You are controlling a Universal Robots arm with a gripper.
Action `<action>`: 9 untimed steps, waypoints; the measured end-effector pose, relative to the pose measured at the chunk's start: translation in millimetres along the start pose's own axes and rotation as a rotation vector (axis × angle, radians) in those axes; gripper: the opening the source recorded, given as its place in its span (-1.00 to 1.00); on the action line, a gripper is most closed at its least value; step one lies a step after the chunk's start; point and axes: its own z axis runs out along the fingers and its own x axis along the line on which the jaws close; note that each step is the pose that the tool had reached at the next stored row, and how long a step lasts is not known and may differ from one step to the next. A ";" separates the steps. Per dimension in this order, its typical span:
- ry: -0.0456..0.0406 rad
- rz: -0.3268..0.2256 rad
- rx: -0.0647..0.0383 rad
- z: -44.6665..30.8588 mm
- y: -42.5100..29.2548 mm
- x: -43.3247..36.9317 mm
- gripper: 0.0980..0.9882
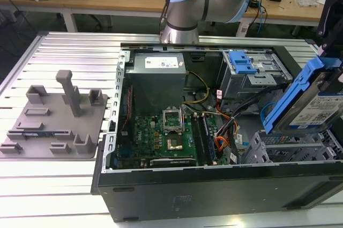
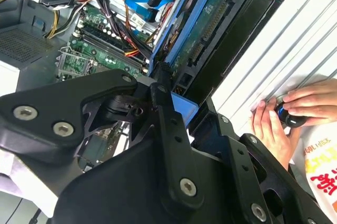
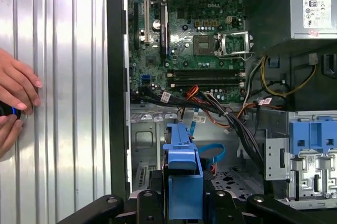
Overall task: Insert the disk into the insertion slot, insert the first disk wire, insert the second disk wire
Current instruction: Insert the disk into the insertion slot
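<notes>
Gripper (image 3: 184, 196) clamped on disk (image 1: 317, 104) by blue carrier (image 1: 291, 98), tilted over insertion slot (image 1: 286, 152); likely rigid, weighty, shock-sensitive; carrier edges safest hold.

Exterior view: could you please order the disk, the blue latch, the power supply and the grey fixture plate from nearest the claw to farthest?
1. Disk, in the claw, the exterior view's right.
2. Blue latch, just beyond the disk.
3. Power supply, near the middle.
4. Grey fixture plate, the exterior view's left.
</notes>
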 end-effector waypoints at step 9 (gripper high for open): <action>0.0001 0.000 0.000 7.1 -0.1 2.5 -0.40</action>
